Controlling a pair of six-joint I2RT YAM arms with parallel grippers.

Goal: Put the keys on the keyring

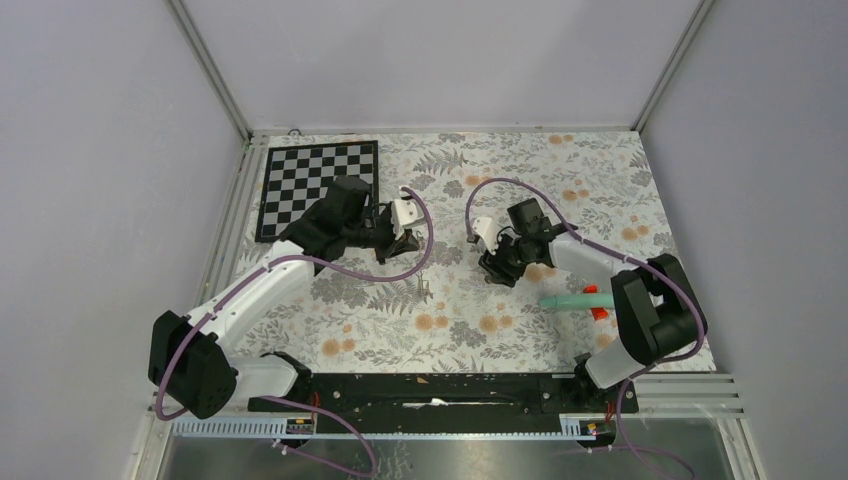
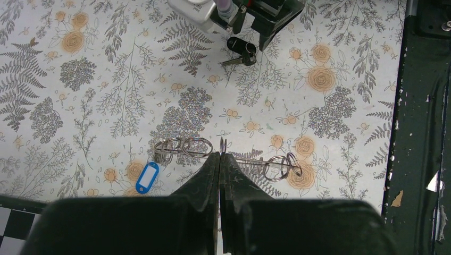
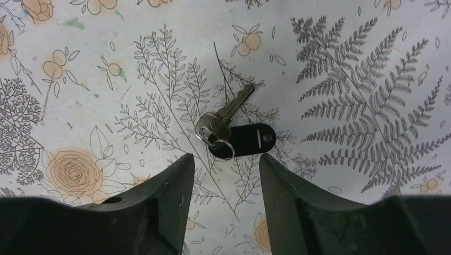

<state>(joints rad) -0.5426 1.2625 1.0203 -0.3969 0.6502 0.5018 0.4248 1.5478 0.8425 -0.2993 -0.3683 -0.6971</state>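
the left claw is pressed fully together, its tips pinching the keyring. seen from the left wrist, the keyring is a thin wire crossing the tips from 9 to 3 o'clock, with small wire loops at both ends. the blue tag lies flat on the table at 8 o'clock of the tips, just beside the left-hand loops; i cannot tell if it is joined to them.

the right claw stands about half wide and holds nothing. the black tag lies flat on the cloth at 12 o'clock of its tips, near but apart from them. the key is joined to it by a small split ring, blade pointing to 1 o'clock and tag stretching toward 3 o'clock.

from above, the two claws face each other near the table's middle. the board sits at 10 o'clock and the teal stick at 4 o'clock, beside the right arm.
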